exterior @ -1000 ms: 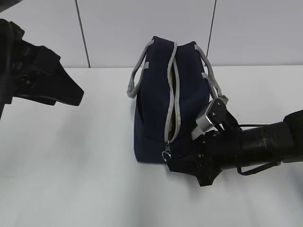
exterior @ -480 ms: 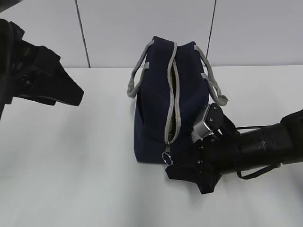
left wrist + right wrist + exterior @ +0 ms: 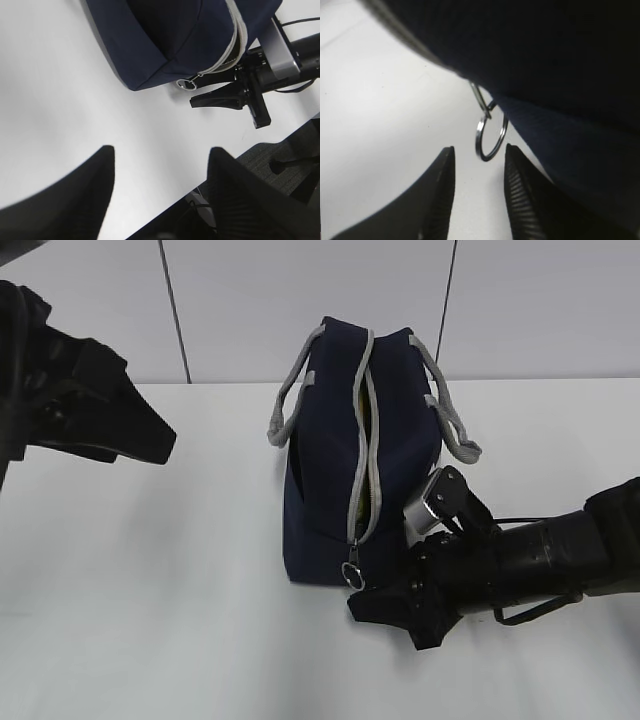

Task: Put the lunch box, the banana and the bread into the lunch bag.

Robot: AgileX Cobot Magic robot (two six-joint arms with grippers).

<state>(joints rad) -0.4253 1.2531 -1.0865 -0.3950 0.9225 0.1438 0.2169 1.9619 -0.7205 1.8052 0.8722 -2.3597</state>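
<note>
The navy lunch bag [image 3: 325, 480] stands in the middle of the white table, grey handles up. Its grey zipper [image 3: 362, 430] runs along the top and down the near end to a ring pull [image 3: 352, 575]. A thin yellowish strip shows through the zipper gap. The lunch box, the bread and the rest of the banana are hidden. My right gripper [image 3: 358, 602] is open and low on the table, its tips just short of the ring pull [image 3: 490, 137]. The right gripper [image 3: 479, 150] holds nothing. My left gripper [image 3: 165, 445] is open and empty, raised well left of the bag [image 3: 165, 40].
The table's front edge [image 3: 200, 187] runs close under my left gripper [image 3: 162, 150], with dark floor and cables beyond it. A pale wall stands behind the bag. My right arm [image 3: 540, 560] lies across the table's right side.
My right gripper has dropped a little and edged left toward the ring pull, which now hangs slightly lower. The left arm and the bag have not moved.
</note>
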